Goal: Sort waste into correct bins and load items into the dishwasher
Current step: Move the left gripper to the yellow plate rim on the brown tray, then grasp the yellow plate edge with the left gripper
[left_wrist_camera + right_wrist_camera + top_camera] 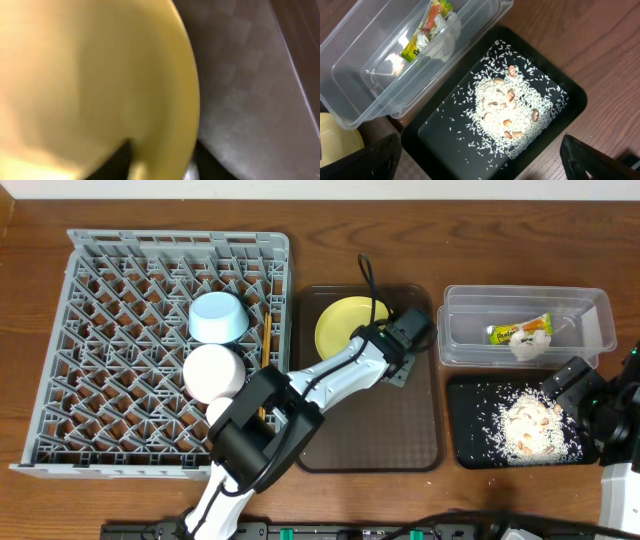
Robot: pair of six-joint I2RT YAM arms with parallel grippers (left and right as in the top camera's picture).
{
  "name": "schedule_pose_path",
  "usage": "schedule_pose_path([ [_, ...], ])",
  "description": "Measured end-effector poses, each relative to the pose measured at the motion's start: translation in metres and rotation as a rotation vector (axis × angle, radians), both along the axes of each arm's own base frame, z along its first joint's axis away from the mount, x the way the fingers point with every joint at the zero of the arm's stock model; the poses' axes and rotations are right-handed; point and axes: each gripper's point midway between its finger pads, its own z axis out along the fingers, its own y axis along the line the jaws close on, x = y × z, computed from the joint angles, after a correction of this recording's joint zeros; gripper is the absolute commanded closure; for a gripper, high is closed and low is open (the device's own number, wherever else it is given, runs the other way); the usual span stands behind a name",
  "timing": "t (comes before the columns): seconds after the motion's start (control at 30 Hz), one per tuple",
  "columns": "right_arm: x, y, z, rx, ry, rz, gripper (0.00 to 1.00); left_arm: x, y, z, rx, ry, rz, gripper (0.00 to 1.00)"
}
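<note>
Your yellow-green round plate (345,325) lies on the brown rectangular serving tray (400,430), just right of the large grey plastic dish rack (120,330). The left gripper (390,345) sits at the plate's right rim. Its wrist view is a blur of plate, so you cannot tell whether the jaws are clamped on it. A light blue bowl (220,318) and a white bowl (212,370) sit in the rack. Farther right, your right gripper (480,160) hangs over the shallow black tray (435,130) of white rice scraps (505,110), jaws wide apart and holding nothing.
</note>
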Motion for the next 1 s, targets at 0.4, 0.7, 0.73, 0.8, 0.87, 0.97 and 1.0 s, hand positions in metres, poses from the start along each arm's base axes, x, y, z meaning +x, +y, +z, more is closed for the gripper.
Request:
schedule_pose_path([
  [0.4, 0.000, 0.000, 0.000, 0.000, 0.000, 0.000, 0.01, -0.003, 0.019, 0.014, 0.092, -0.003, -0.033, 0.92],
  [0.7, 0.000, 0.000, 0.000, 0.000, 0.000, 0.000, 0.01, 0.009, 0.040, 0.228, -0.269, -0.315, 0.023, 0.92],
  [0.73, 0.000, 0.000, 0.000, 0.000, 0.000, 0.000, 0.01, 0.010, 0.052, 0.257, -0.318, -0.360, 0.042, 0.92],
  [0.8, 0.000, 0.000, 0.000, 0.000, 0.000, 0.000, 0.01, 0.013, 0.082, 0.303, -0.393, -0.439, 0.090, 0.92],
  [0.87, 0.000, 0.000, 0.000, 0.000, 0.000, 0.000, 0.01, 0.017, 0.113, 0.329, -0.431, -0.487, 0.145, 0.92],
  [0.97, 0.000, 0.000, 0.000, 0.000, 0.000, 0.000, 0.01, 0.021, 0.150, 0.336, -0.438, -0.483, 0.215, 0.62],
  [1.0, 0.000, 0.000, 0.000, 0.000, 0.000, 0.000, 0.01, 0.022, 0.158, 0.332, -0.433, -0.463, 0.228, 0.57],
])
